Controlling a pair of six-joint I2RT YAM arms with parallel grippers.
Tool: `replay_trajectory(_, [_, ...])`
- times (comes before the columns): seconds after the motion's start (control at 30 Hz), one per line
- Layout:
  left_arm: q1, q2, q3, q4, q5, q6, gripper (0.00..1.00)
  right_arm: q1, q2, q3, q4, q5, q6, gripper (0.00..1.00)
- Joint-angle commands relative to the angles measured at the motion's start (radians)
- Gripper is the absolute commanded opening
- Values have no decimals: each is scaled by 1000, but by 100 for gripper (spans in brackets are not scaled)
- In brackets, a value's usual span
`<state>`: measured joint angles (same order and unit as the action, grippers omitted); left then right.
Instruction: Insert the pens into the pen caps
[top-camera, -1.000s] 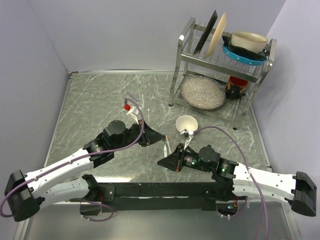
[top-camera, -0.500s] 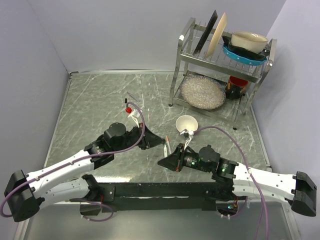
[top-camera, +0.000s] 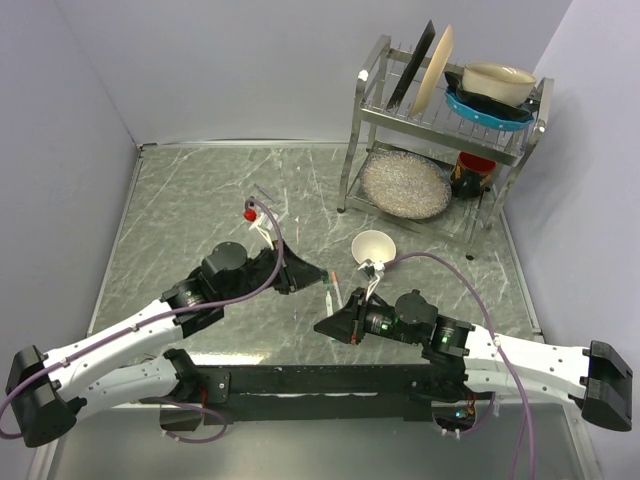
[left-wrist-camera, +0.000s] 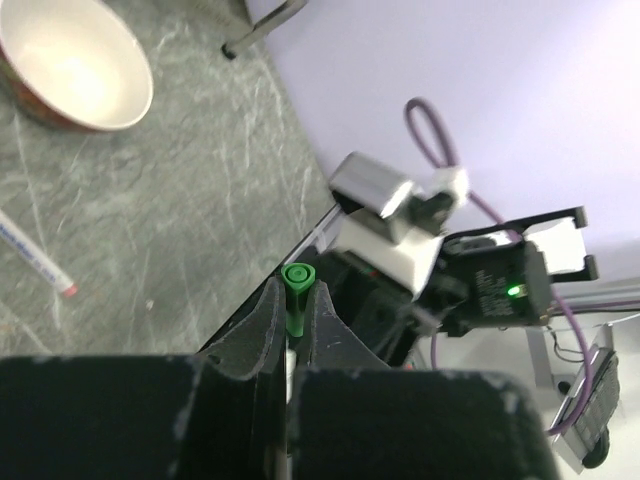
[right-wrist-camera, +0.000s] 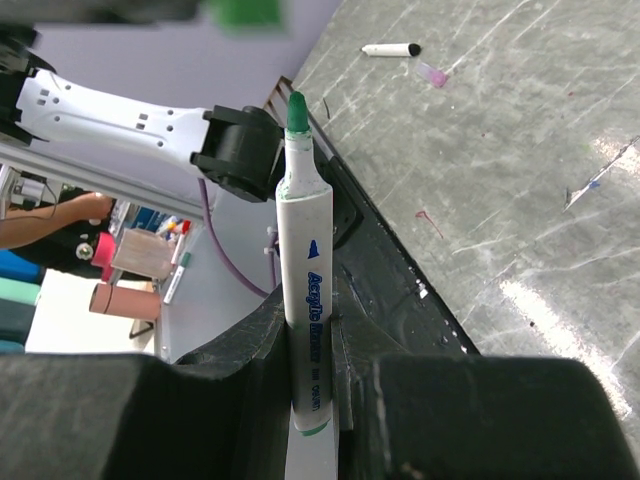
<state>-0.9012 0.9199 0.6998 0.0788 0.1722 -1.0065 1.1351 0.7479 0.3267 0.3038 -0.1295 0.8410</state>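
My right gripper is shut on a white pen, whose bare green tip points up and away from the jaws. My left gripper is shut on a green pen cap, which stands just out of the fingertips. The cap shows as a green blur above the pen's tip, a short gap apart. Another white pen with a red tip lies on the table between the grippers. A white pen with a black end and a pinkish cap lie farther off.
A cream bowl stands just behind the right gripper. A metal dish rack with plates and bowls fills the back right. A thin purplish pen lies behind the left arm.
The left gripper with the green cap has drawn back a little to the left. The right arm and its pen have stayed put.
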Motion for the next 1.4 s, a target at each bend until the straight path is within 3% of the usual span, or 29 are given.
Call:
replay_trajectory(0.0, [-4,5,75,-2,-23,31,1,8,1,31,41,-12,-2,0])
replay_trajectory(1.37, [-7,2,-42,78,59,11,2,9,-27,54,12,18,-16,0])
